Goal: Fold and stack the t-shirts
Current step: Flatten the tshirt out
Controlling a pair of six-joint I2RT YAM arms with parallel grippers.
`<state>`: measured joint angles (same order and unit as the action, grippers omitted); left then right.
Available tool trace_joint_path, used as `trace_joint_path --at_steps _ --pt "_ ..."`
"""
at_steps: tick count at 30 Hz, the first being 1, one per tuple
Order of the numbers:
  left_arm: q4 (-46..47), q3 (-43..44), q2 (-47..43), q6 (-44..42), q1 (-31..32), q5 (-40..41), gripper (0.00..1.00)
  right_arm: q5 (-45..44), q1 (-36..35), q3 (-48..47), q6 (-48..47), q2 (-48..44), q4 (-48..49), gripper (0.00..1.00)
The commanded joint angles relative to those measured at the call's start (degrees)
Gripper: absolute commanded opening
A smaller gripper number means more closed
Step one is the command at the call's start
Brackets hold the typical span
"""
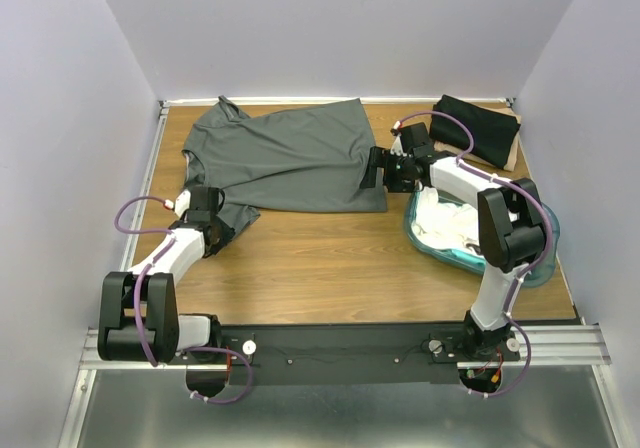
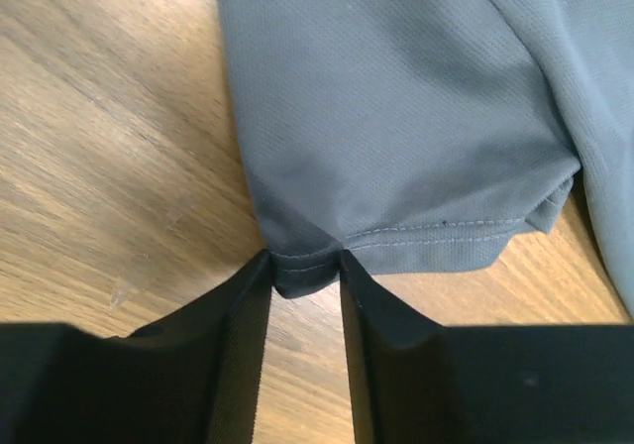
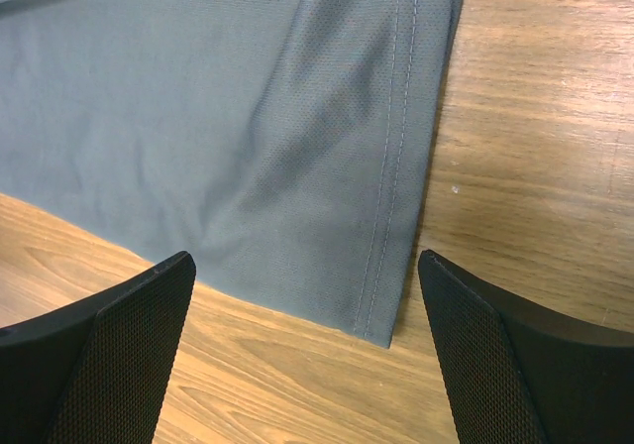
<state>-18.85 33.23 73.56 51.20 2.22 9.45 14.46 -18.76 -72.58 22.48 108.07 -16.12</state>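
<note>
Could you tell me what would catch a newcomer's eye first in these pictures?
A grey t-shirt lies spread over the table's far half, the left end effector pinching its sleeve corner and the right end effector open over its hem corner. White t-shirts sit in a teal tub on the right.

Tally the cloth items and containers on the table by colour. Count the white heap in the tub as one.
dark grey t-shirt: 1
black t-shirt: 1
beige folded cloth: 1
white cloth heap: 1 (its separate pieces cannot be told apart)
teal tub: 1
Total: 5
</note>
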Motion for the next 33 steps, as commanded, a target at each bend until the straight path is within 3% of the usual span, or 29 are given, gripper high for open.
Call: trace_joint_path --at_steps 1,2,4,5,6,12,16,33 --pt "1.18 -1.94 0.62 0.83 -0.64 0.39 0.31 -2.24 0.13 1.03 0.46 -1.81 -0.76 1.0" --pt "1.27 -2.38 0.62 0.66 -0.64 0.48 0.21 -2.33 0.13 1.12 0.46 -1.72 -0.76 1.0" --pt "1.97 -2.65 0.88 0.04 -0.72 0.39 0.15 -2.94 0.13 1.3 0.46 -1.72 -0.75 1.0" --pt "2.06 -2.56 1.06 -0.13 -0.72 0.3 0.03 -3.21 0.22 1.38 0.46 -1.64 -0.84 1.0" --pt "2.06 -2.47 1.15 -0.4 -0.81 0.13 0.0 -3.82 0.13 1.47 0.46 -1.64 -0.93 1.0" --pt "-0.48 0.78 -1.22 -1.98 -0.9 0.04 0.0 -7.77 0.22 3.49 -0.15 -2.07 -2.25 0.98" --pt "-3.56 2.8 -9.3 -0.58 -0.9 0.56 0.0 -8.31 0.13 4.81 -0.33 -2.16 -3.3 0.95" --pt "-10.41 0.43 -26.09 4.61 -0.9 -0.5 0.0 -9.09 -2.59 5.51 1.25 -0.76 -6.64 0.68"
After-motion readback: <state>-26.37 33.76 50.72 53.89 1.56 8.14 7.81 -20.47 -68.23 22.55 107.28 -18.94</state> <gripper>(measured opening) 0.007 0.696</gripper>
